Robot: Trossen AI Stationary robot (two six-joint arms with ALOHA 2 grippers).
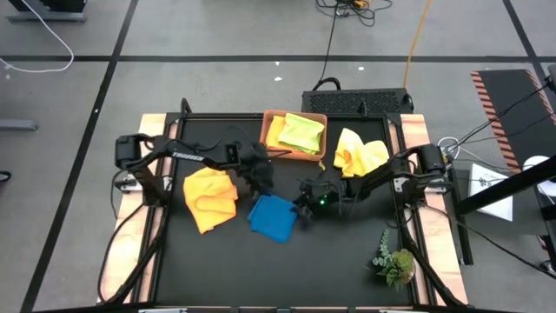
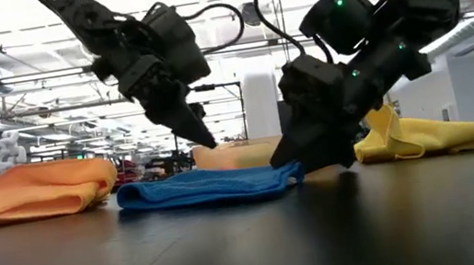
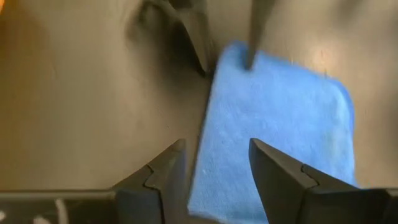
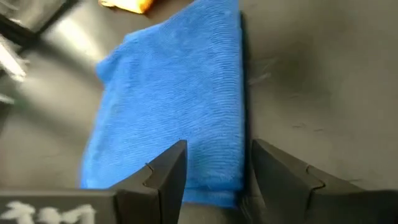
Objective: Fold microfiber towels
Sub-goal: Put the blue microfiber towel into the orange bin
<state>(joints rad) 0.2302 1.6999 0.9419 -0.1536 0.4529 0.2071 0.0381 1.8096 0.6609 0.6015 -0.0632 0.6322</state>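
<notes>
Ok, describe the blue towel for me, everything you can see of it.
The blue towel is a plain bright blue cloth with a fuzzy, finely ribbed microfiber look. It lies folded into a flat, compact rectangle with rounded corners, near the middle of the black table, between the orange towel and the yellow towel. The left gripper and right gripper stand open at opposite ends of its far edge, fingers astride the edge; neither visibly pinches it.
</notes>
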